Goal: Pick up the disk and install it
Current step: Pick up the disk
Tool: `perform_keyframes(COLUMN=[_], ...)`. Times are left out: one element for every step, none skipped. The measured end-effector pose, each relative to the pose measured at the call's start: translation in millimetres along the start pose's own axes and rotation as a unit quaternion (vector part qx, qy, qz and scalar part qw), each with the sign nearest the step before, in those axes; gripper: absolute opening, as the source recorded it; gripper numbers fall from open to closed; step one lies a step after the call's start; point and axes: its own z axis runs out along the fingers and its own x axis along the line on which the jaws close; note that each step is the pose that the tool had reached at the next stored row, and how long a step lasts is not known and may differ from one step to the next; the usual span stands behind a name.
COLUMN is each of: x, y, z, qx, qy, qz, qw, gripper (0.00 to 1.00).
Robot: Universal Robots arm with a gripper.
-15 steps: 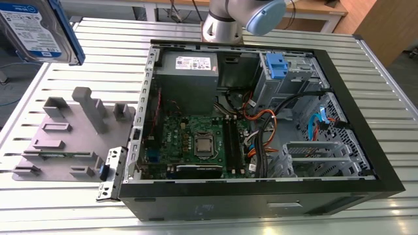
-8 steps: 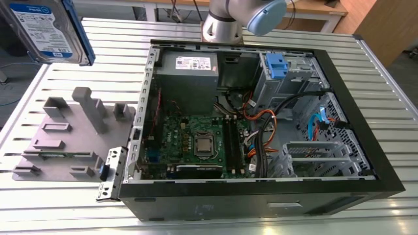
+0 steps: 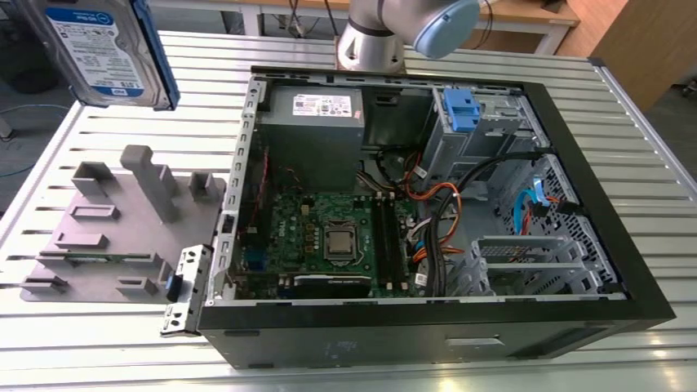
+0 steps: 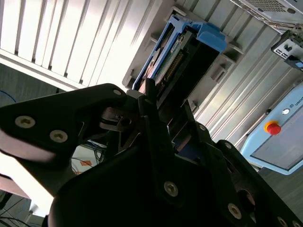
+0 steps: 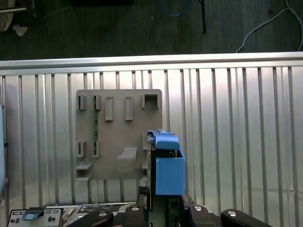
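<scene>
You have one disk (image 3: 104, 51), one computer case (image 3: 436, 347), one grey fixture plate (image 3: 104, 245) and one slatted table (image 3: 637, 147) in the scene. Inside the case, count one power-supply box (image 3: 313, 114), one motherboard (image 3: 326, 237) and one drive cage (image 3: 492, 131) with one blue latch (image 3: 459, 110).

Disk (image 3: 104, 45): silver drive, blue-and-white label, blue side rails
Pose: was upright on edge, clear above the tabletop (image 3: 109, 343)
</scene>
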Motion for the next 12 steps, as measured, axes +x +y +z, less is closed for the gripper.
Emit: perform_keyframes(x=[-0.2, -0.3, -0.5, -0.6, -0.8, -1.0, -1.1, -1.2, -1.3, -1.5, -1.6, -1.7], y=[-2.9, -5.8, -8.7, -11.5, -14.6, -17.2, -19.7, -21.9, -24.1, -26.3, -28.2, -29.8], z=[0.0, 0.0, -0.1, 0.0, -0.1, -0.1, 0.0, -0.1, 0.0, -0.1, -0.1, -0.1], qx=[0.0000, 0.0000, -0.0001, 0.0000, 0.0000, 0.0000, 0.0000, -0.0001, 0.0000, -0.0001, 0.0000, -0.0001], qy=[0.0000, 0.0000, 0.0000, 0.0000, 0.0000, 0.0000, 0.0000, 0.0000, 0.0000, 0.0001, 0.0000, 0.0001], qz=[0.000, 0.000, 0.000, 0.000, 0.000, 0.000, 0.000, 0.000, 0.000, 0.000, 0.000, 0.000], qw=[1.00000, 1.00000, 1.00000, 1.00000, 1.00000, 1.00000, 1.00000, 1.00000, 1.00000, 1.00000, 1.00000, 1.00000], gripper=[0.35, 0.35, 0.35, 0.35, 0.35, 0.35, 0.35, 0.35, 0.35, 0.35, 0.35, 0.35])
